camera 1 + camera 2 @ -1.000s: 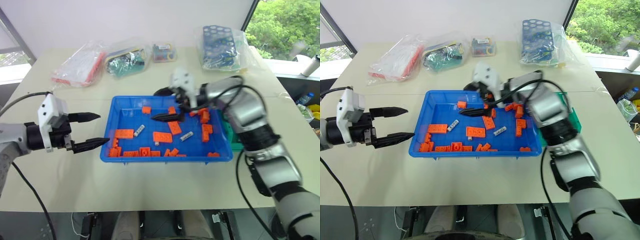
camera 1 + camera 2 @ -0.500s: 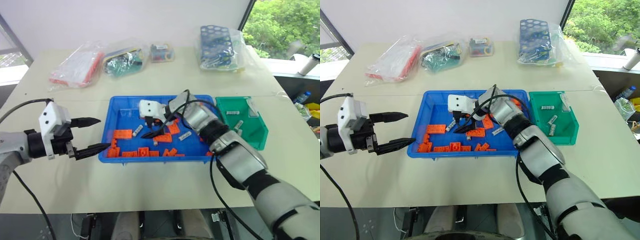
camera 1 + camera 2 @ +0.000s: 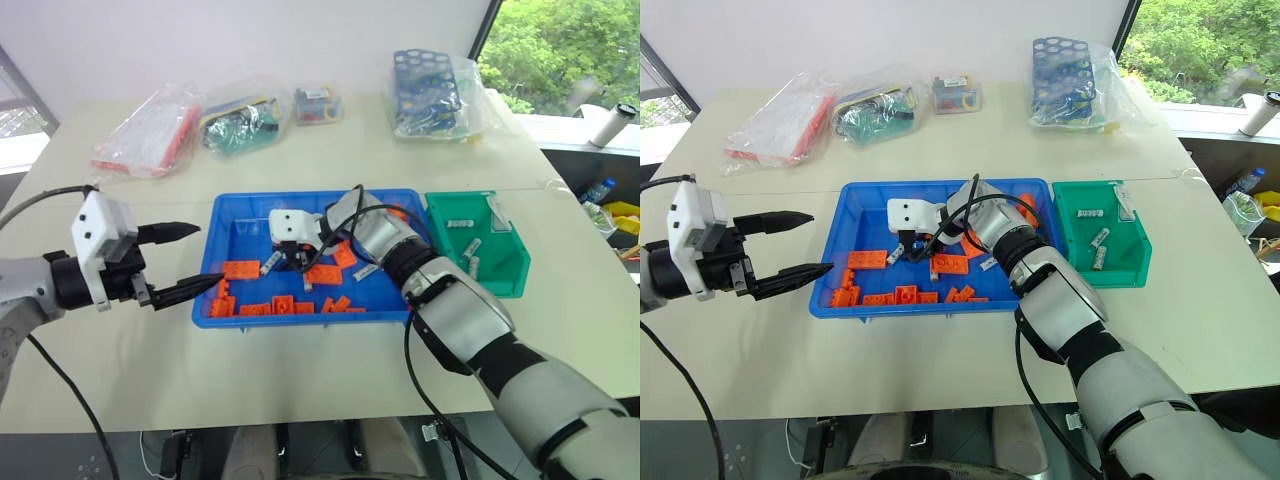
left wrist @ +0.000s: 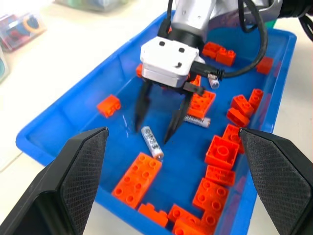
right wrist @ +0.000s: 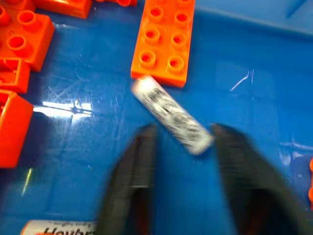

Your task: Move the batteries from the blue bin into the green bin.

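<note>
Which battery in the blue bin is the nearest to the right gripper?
The battery beside the long orange brick: one end lies between the open fingertips of the right gripper. The labelled battery lies outside them.

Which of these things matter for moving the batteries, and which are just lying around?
For the job:
batteries
blue bin
green bin
right gripper

Just lying about:
orange bricks
plastic bags behind the bins
</note>
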Robot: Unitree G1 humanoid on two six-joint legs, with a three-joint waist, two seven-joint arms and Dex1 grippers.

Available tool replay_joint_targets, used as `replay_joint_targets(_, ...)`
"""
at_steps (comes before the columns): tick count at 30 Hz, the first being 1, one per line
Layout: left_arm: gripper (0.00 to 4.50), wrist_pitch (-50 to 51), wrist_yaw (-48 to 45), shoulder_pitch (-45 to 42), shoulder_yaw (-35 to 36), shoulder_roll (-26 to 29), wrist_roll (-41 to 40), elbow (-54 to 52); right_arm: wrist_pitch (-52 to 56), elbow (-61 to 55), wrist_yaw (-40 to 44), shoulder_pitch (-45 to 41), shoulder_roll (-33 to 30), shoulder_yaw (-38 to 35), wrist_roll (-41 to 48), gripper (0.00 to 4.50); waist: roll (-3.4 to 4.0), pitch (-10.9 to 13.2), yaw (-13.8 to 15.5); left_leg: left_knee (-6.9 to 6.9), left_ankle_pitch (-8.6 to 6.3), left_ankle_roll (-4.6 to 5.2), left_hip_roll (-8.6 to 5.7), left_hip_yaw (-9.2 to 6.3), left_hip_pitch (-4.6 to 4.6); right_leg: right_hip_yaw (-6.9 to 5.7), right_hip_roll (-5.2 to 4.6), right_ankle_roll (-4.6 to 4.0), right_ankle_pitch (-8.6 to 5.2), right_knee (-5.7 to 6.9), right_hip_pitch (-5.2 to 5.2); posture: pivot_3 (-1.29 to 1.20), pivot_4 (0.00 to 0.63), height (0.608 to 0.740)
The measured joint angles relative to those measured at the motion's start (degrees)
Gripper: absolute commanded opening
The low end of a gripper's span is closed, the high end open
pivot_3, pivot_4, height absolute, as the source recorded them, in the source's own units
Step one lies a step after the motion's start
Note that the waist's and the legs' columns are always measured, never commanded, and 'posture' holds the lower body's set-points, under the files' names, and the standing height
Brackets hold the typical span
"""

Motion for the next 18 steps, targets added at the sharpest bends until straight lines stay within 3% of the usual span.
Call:
replay_joint_targets(7, 4.5, -0.2, -0.5, -3.5, -3.5, 0.0, 0.2, 2.9, 4.4, -7.4, 1.7, 2.9, -1.6, -2.6, 0.6, 0.0, 0.0, 0.0, 0.2, -0.29, 0.16, -0.22, -0.02, -0.01, 0.01, -0.01, 0.0, -0.02, 0.01, -0.02, -0.09, 0.0, 0.15, 0.739)
replay_joint_targets(11, 4.5, -0.7, -1.4, -8.0, -7.5, -0.3, 0.6, 5.2, 15.6, -28.3, 2.2, 9.3, -8.7, -7.2, 3.3, 0.0, 0.0, 0.0, 1.0, -0.33, 0.18, -0.23, -0.02, -0.03, -0.01, -0.03, 0.0, -0.03, 0.0, -0.05, -0.11, 0.0, 0.15, 0.739)
replay_joint_targets(18, 4.5, -1.8, -3.2, -13.7, -13.8, -3.1, 2.1, 8.6, 45.6, -63.0, -0.4, 18.4, -25.8, -23.8, 12.2, 0.0, -0.03, 0.0, 2.2, -0.29, 0.19, -0.19, -0.02, -0.03, 0.02, -0.06, 0.02, -0.06, -0.01, -0.06, -0.04, 0.0, 0.15, 0.739)
